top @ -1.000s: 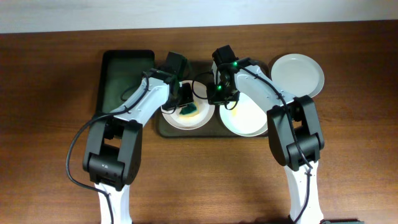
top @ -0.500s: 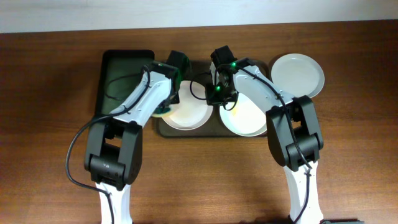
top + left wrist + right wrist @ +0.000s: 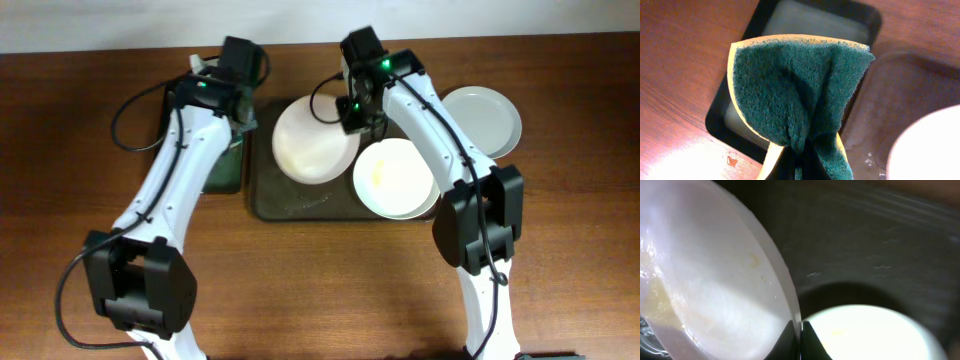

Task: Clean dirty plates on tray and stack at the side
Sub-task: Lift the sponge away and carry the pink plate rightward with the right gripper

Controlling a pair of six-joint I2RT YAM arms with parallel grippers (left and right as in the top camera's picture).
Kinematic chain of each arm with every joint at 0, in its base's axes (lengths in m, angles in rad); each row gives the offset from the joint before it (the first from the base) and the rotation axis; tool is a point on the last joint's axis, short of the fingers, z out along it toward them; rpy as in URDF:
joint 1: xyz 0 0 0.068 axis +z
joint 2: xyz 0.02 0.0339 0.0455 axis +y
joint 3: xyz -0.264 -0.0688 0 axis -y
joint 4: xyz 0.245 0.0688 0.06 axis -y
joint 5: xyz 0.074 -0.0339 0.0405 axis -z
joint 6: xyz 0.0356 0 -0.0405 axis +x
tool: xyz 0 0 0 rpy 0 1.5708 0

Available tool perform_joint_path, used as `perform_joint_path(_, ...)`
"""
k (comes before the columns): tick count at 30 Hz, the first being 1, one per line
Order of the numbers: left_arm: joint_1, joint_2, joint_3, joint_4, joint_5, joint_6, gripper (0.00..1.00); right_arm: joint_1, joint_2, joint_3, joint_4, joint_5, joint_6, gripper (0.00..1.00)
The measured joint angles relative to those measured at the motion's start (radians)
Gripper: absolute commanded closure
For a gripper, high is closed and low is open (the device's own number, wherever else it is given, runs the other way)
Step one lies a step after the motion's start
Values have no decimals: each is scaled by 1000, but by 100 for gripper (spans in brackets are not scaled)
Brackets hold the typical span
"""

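Near tray (image 3: 900, 100), wrist-view only: green sponge (image 3: 800, 95)

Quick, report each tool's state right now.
Left tool: closed on the green scouring sponge.
Right tool: closed on the rim of a white plate.

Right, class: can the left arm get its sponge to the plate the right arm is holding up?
Probably yes. The left tool, gripping the sponge above the bin, has nothing between it and the plate in the right tool.
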Motion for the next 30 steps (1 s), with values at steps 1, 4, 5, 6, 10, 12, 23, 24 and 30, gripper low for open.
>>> perform_joint_path(1,23,2,-6,0,25,0,100,10,0,39,-26,76,-23,96)
perform_joint_path(4,76,2,-15,5,78,0,100,62,-3,100,-61,300,-74,96)
perform_joint_path(5,93,2,-16,4,87,0,100,79,-4,104,-64,354,-82,96)
perform_joint_path(6,108,2,-16,4,96,0,100,111,-4,106,-68,456,-92,96)
perform_joint_path(10,150,2,-28,5,114,0,100,216,-4,107,-63,731,-111,96)
perform_joint_path(12,163,2,-47,6,118,0,100,270,-4,107,-47,867,-117,96)
perform_joint_path(23,171,2,-150,61,146,0,100,392,-4,107,34,1175,-283,96)
perform_joint_path(24,171,2,-150,66,147,0,100,393,-4,107,35,1180,-292,96)
perform_joint_path(30,171,2,-150,73,154,0,100,393,-4,107,35,1184,-318,96)
